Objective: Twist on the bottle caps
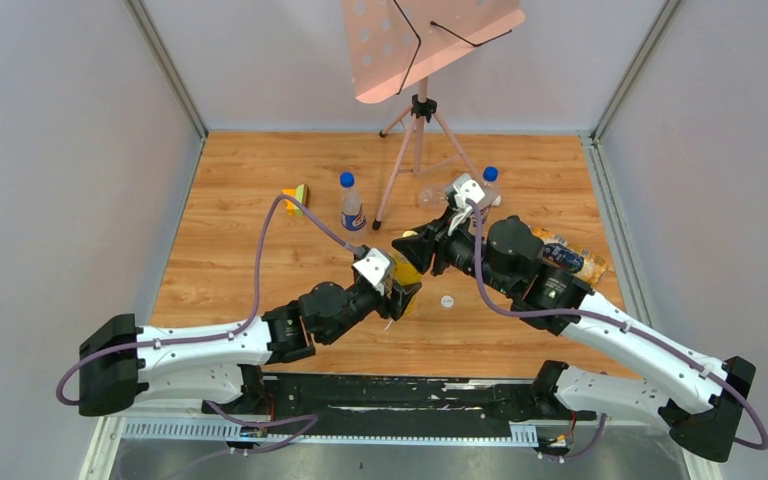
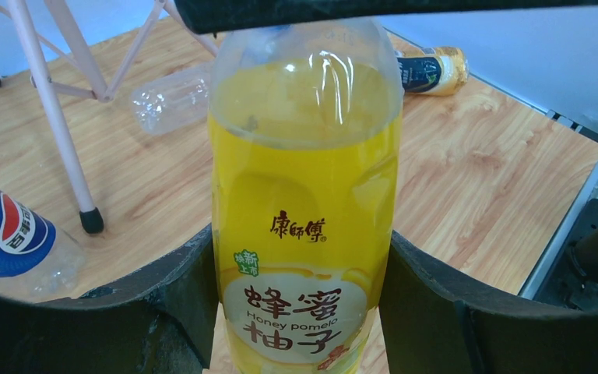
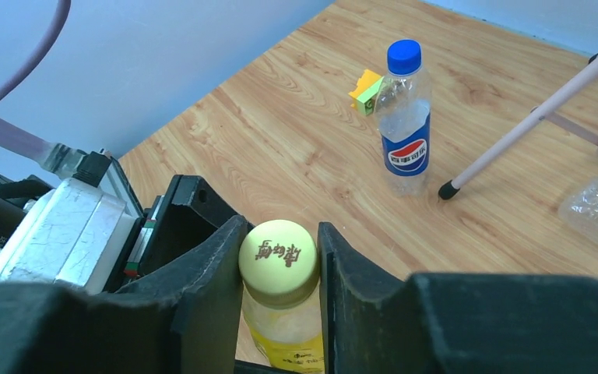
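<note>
Pinching the yellow cap (image 3: 278,253), the right gripper (image 3: 280,241) is sitting closed. The left gripper (image 2: 302,269) is clasping the yellow bottle (image 2: 304,156).

The yellow bottle (image 2: 304,195) stands upright with its yellow cap (image 3: 278,252) on top. 1 white cap (image 1: 447,300) lies loose on the counter (image 1: 260,250) nearby.

yellow bottle (image 2: 304,234), yellow cap (image 3: 277,252), blue cap (image 3: 403,56)
</note>
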You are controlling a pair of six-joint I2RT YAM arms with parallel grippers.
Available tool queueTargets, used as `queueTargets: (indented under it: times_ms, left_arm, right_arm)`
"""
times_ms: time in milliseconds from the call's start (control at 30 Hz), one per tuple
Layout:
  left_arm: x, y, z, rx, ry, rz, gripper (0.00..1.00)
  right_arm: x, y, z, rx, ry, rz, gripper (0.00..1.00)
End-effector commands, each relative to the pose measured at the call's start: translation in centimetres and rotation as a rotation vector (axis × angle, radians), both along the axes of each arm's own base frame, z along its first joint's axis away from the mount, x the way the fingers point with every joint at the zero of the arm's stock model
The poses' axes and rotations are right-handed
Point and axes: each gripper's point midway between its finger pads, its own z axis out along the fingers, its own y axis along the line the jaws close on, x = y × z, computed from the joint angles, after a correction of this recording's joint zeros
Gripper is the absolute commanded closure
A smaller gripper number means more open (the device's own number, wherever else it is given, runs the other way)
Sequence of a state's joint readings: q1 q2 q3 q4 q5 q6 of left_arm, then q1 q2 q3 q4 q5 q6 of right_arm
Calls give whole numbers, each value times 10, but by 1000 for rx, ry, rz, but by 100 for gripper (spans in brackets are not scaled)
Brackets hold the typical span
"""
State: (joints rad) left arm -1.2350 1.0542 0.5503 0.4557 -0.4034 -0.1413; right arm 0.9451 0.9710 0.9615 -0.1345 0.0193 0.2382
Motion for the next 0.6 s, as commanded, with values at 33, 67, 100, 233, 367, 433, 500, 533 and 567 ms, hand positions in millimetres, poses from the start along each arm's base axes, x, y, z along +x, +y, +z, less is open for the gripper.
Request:
queueTargets:
  times_ms: [33, 67, 100, 233, 367, 433, 500, 533, 567]
  left_arm:
    - [3, 7, 28, -96, -16, 33, 51]
    - [3, 10, 29, -99, -14, 41, 44]
    - [5, 14, 25, -79, -7, 62, 30]
    - [12, 39, 14, -19, 17, 152, 3]
    - [17, 74, 7, 24, 68, 267, 0]
    - [15, 87, 1, 56, 93, 293, 0]
    - [12, 99, -11, 94, 147, 321, 0]
    - [9, 106, -23, 141, 175, 332, 0]
    - [6, 106, -22, 119, 210, 339, 0]
  right_arm:
    - [14, 0, 16, 27, -65, -55, 98]
    - [17, 0, 16, 17, -82, -65, 100]
    - [21, -1, 16, 0, -105, -79, 100]
    - [43, -2, 17, -45, -213, -153, 100]
    - [65, 2, 13, -95, -311, -197, 100]
    - [77, 5, 10, -100, -341, -213, 100]
    - [88, 7, 9, -78, -369, -231, 100]
    - [94, 8, 5, -78, -371, -238, 100]
    - [100, 9, 2, -76, -373, -246, 100]
